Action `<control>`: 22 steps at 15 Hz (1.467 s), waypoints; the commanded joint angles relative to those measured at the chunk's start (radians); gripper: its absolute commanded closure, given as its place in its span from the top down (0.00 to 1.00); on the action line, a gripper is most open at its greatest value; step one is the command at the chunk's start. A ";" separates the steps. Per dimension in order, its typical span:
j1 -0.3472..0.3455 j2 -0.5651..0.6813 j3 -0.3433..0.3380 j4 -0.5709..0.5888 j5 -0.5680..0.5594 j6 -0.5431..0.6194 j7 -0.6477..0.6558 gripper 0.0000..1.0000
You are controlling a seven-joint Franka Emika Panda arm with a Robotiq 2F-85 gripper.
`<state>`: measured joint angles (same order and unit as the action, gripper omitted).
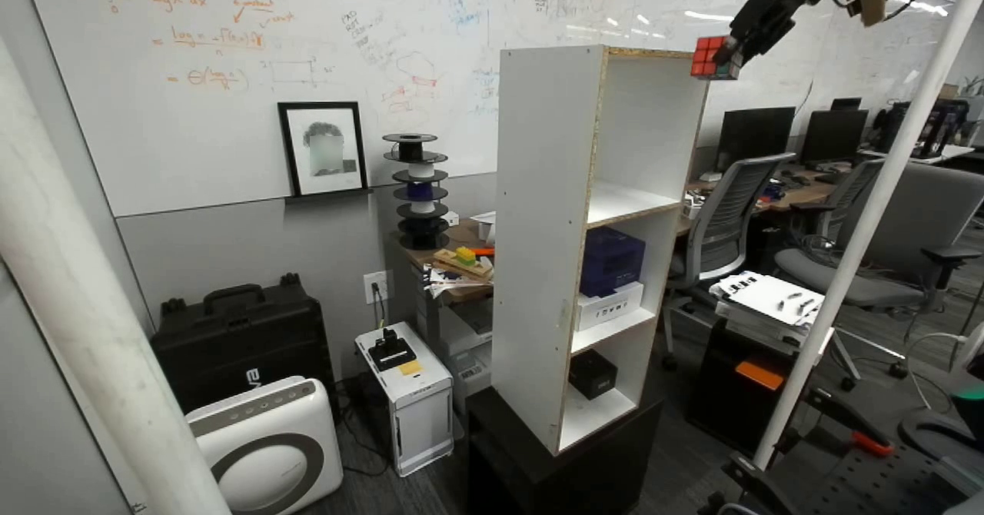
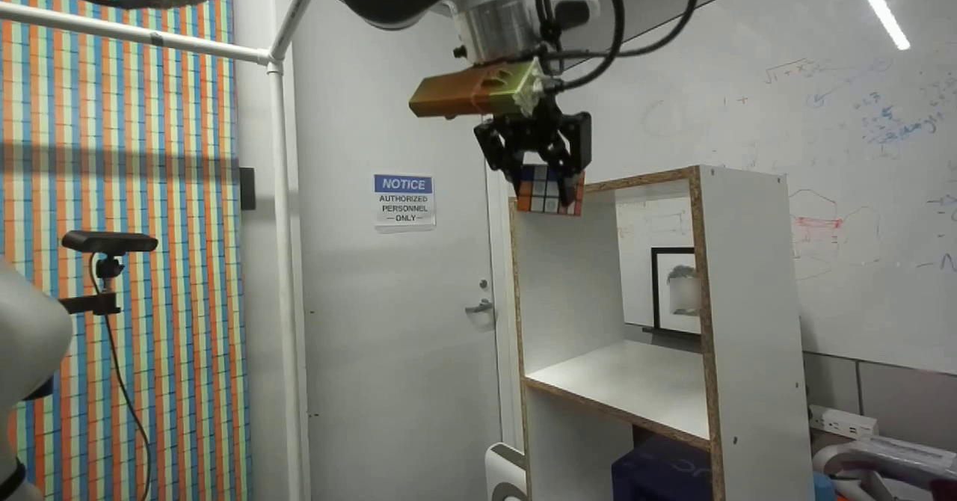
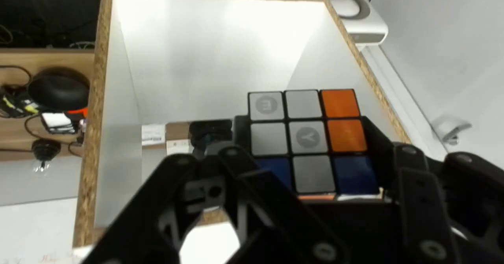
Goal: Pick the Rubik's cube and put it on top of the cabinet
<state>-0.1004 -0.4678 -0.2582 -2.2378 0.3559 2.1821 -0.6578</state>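
Observation:
The Rubik's cube (image 1: 705, 55) shows a red face and a darker underside in an exterior view. In an exterior view (image 2: 549, 200) and in the wrist view (image 3: 309, 136) it shows white, orange and blue facets. My gripper (image 2: 544, 187) is shut on the cube, with a black finger on each side of it. The cabinet (image 1: 542, 230) is a tall white shelf unit with raw chipboard edges; it also shows in an exterior view (image 2: 755, 299) and in the wrist view (image 3: 197, 51). The gripper holds the cube in the air by the cabinet's open front, near the height of its top.
A dark blue object (image 1: 611, 260) on a white box sits in the middle compartment, and a black box (image 1: 593, 374) in the lowest. The cabinet stands on a black base (image 1: 530, 469). A whiteboard (image 1: 430, 8) is behind. A white pole (image 1: 869, 215) and office chairs stand nearby.

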 commanded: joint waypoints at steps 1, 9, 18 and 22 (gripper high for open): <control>0.052 0.010 -0.009 0.066 0.082 0.122 0.092 0.38; 0.171 0.225 -0.009 0.133 0.155 0.547 0.174 0.38; 0.039 0.265 0.048 0.285 -0.123 0.147 0.481 1.00; 0.005 0.184 0.053 0.281 -0.222 -0.109 0.486 1.00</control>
<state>-0.0654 -0.2225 -0.2249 -1.9587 0.1925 2.2144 -0.1911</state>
